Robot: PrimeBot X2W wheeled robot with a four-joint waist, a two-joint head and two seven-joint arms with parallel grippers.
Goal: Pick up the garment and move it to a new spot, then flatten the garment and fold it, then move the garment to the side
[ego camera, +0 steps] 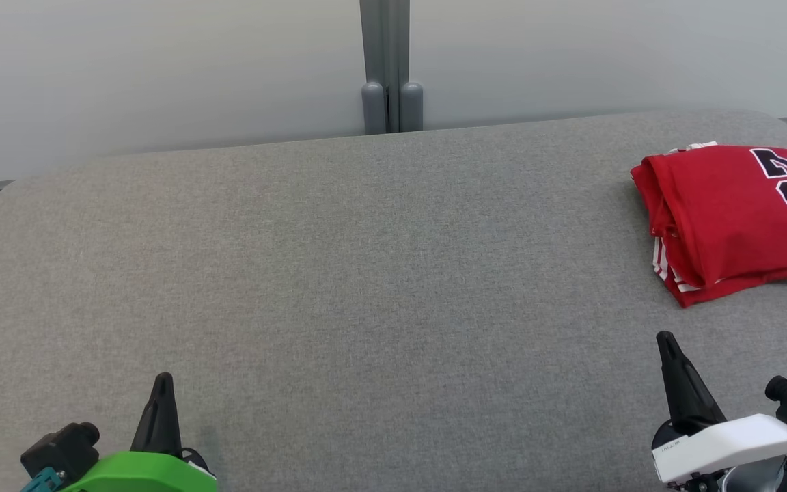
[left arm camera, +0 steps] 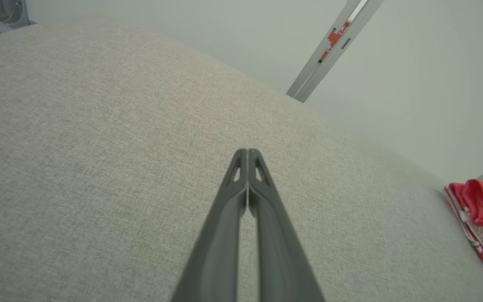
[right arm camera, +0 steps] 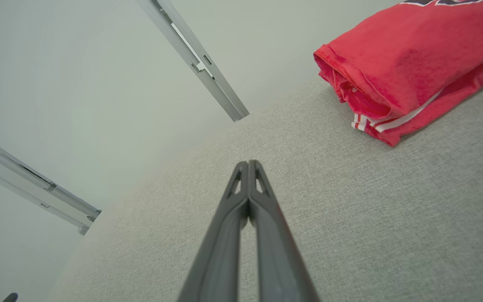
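So, near first: the left gripper (ego camera: 162, 383), dark two-finger tongs on a green wrist, sits lower left of the head view. Its fingers are pressed together on nothing, and the left wrist view (left arm camera: 247, 153) shows the tips meeting. The right gripper (ego camera: 667, 342), the same dark fingers on a white wrist, is lower right, also pinched closed and empty, with its tips touching in the right wrist view (right arm camera: 247, 164). Both hover over or rest low on the bare cloth; contact can't be told.

The grey woven fabric-covered tabletop (ego camera: 366, 273) takes up the middle of the frame.

The red jersey garment with black-and-white numerals and white stripe trim (ego camera: 728, 219) lies upper right, partly cut by the right frame edge. It's a folded, layered stack near the table's far-right corner, apart from both grippers and closer to the right one. It shows at the right edge of the left wrist view (left arm camera: 482, 209) and upper right of the right wrist view (right arm camera: 413, 63).

Handling, as a judgement: light, soft and limp, with no stiffness. The knit looks grippy enough, not fragile. Pinching only the top layer would likely peel the stack open. Better to pinch the rounded folded edge on the stack's left side through all layers, or take two corners with both grippers.

Farthest: the pale wall and grey vertical post (ego camera: 385, 68), top centre.
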